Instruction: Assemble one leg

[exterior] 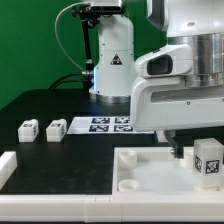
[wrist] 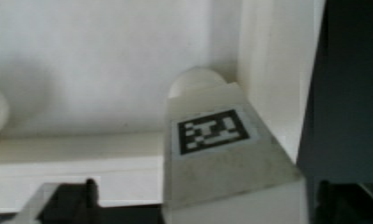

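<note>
White plastic fills most of the wrist view: the leg (wrist: 227, 150) sits right in the claw (wrist: 201, 195), with its black-and-white tag facing the camera. Dark finger pads (wrist: 67, 195) show low down on either side of it, but the claw is still open around the leg, closing on its near end.

In the exterior view the claw (exterior: 200, 165) is mostly hidden behind the big white arm, but the leg (exterior: 209, 160) shows just under it, standing upright, tag toward the camera.

The leg's long side runs straight out from the claw, away from the wrist camera. Its far tip points at the white tray piece (exterior: 150, 170) below. That is what the next move hangs on, I think: the leg has to go tip first into a round corner hole. In the exterior view the leg is over the tray's part on that view's right. The tip already rests on the tray.

Farther out, two other legs (exterior: 28, 128) lie on the dark table (exterior: 40, 105), well apart from the claw, toward the exterior view's left. The marker board (exterior: 112, 124) lies flat behind them.
</note>
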Available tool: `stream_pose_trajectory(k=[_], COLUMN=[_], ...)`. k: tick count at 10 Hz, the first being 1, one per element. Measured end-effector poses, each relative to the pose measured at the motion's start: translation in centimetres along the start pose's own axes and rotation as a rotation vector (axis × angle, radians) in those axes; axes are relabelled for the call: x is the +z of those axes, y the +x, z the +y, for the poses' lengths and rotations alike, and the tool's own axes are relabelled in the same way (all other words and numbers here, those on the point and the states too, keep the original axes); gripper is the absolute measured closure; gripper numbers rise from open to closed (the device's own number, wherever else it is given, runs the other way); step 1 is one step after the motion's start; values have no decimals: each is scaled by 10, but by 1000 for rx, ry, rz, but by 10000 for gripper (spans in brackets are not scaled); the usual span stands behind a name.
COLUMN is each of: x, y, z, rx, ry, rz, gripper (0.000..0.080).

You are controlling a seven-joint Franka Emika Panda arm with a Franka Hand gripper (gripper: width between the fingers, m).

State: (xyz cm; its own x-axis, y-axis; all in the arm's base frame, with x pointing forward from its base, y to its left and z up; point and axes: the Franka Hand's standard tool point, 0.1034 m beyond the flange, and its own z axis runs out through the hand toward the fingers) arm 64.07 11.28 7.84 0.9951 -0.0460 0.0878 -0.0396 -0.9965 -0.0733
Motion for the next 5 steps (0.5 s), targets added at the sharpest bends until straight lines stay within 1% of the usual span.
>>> stream_pose_trajectory(k=[1, 2, 3, 4, 5], x=[0, 0, 0, 0, 0], y=[0, 0, 0, 0, 0], z=[1, 1, 0, 1, 1], rx=[-13, -2, 135, 288, 369], ry=[-1, 0, 7, 8, 7], rz=[0, 0, -1, -1, -4], gripper=[344, 344, 512, 508, 508])
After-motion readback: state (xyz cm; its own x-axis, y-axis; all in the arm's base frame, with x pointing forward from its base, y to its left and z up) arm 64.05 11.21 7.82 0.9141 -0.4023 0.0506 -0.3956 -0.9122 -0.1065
